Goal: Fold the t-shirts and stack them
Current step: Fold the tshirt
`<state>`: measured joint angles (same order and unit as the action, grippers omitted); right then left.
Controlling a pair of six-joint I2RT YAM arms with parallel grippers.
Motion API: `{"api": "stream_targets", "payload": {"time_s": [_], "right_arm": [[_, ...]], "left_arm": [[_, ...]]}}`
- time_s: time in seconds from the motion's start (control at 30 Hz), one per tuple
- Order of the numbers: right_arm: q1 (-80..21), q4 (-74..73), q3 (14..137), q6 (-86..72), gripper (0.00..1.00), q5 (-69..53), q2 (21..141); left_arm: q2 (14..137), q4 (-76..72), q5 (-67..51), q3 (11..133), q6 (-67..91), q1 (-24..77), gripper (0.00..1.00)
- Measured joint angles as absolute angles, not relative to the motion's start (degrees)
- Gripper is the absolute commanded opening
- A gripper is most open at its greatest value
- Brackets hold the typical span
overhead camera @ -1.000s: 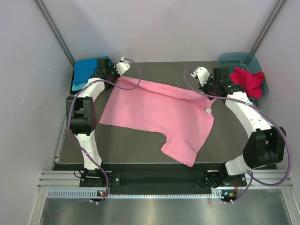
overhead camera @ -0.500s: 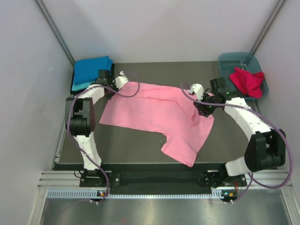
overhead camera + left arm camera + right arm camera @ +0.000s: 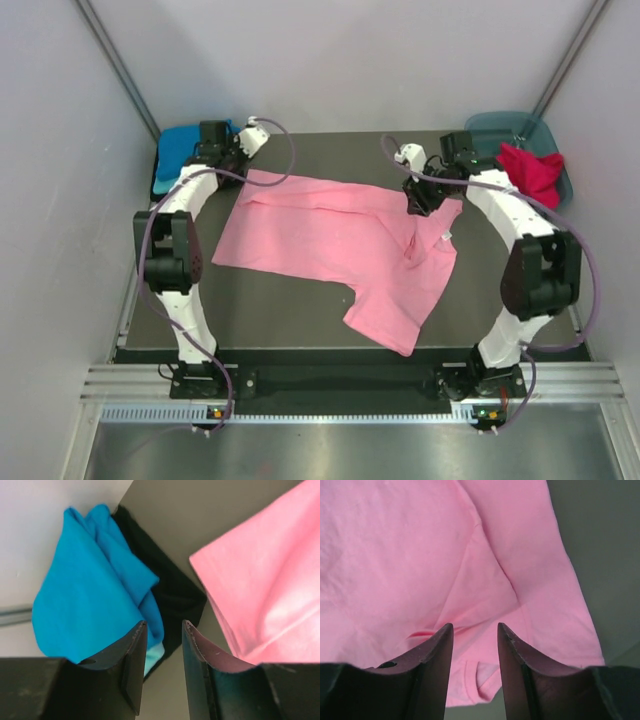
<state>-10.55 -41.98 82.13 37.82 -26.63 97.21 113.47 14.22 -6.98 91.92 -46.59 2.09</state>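
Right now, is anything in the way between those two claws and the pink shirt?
Nothing visible. The right gripper hangs open directly over the pink t-shirt, with only bare cloth beneath it. The left gripper, also open, hangs at the shirt's far left corner, next to the folded blue t-shirt.

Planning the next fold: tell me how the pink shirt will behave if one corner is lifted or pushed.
The pink shirt will probably drape limply: it lies flat with soft creases. It likely weighs little, being thin cloth. Pushed, it would probably bunch up on the table rather than slide whole.
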Motion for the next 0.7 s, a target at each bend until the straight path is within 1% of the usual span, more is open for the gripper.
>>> {"api": "stream_targets", "payload": {"time_s": [0.2, 0.37, 0.7], "right_arm": [[-9.5, -45.5, 93.6, 37.4, 0.4, -28.6, 113.7], [-8.8, -48.5, 95.7, 37.5, 0.4, -28.8, 118.4], [-7.2, -50.5, 99.4, 38.6, 0.4, -28.8, 120.7]], "left_arm": [[117.8, 17.3, -6.5, 95.2, -43.1, 4.4, 0.38], [119.2, 20.3, -6.2, 95.2, -39.6, 4.7, 0.38], [119.2, 20.9, -4.9, 95.2, -36.4, 5.3, 0.37]]}}
